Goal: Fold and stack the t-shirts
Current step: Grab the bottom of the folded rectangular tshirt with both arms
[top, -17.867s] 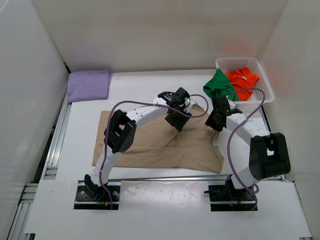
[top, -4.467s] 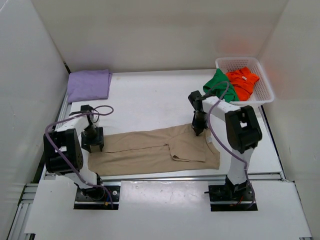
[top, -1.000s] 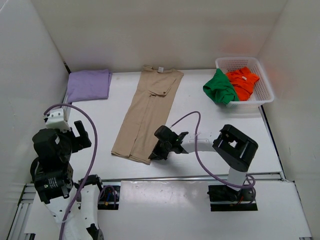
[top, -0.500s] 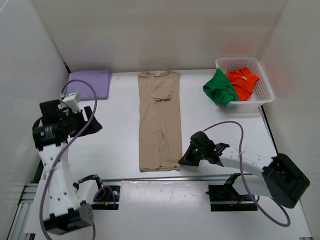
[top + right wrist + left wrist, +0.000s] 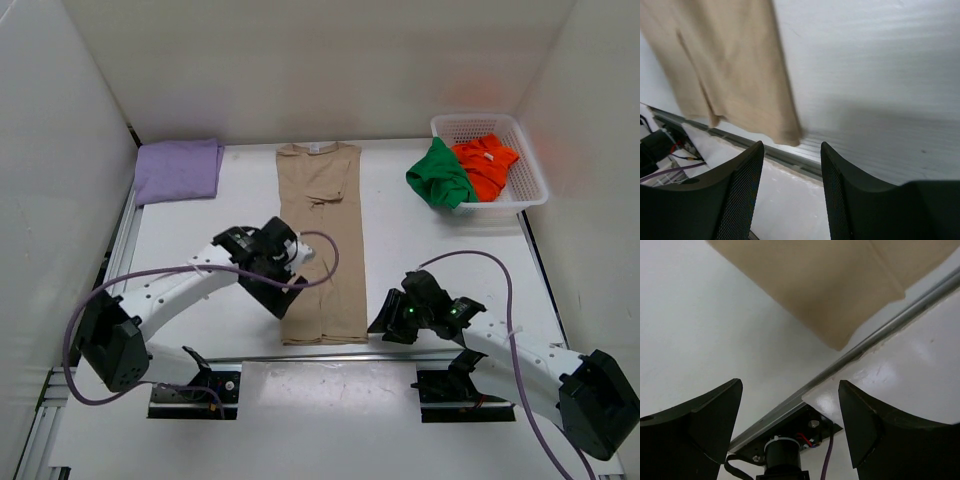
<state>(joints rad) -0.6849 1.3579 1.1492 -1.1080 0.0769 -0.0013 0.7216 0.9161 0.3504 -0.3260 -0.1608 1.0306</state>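
The lavender t-shirt [image 5: 178, 170] is sitting folded in the far-left corner. The tan t-shirt [image 5: 320, 235] is lying half-folded (a long strip), with the left gripper [image 5: 283, 303] and right gripper [image 5: 381, 325] gaping empty by its near-edge end. The green t-shirt [image 5: 438, 172] and orange-red t-shirt [image 5: 485, 162] are sitting unfolded in the far-right corner.

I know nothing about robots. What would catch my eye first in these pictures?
A tan t-shirt, folded into a long narrow strip, lies down the middle of the table, with the left arm and right arm flanking its near end, jaws open and empty. At the far right, a white basket holds a green shirt and an orange-red shirt; a folded lavender shirt sits at the far left.
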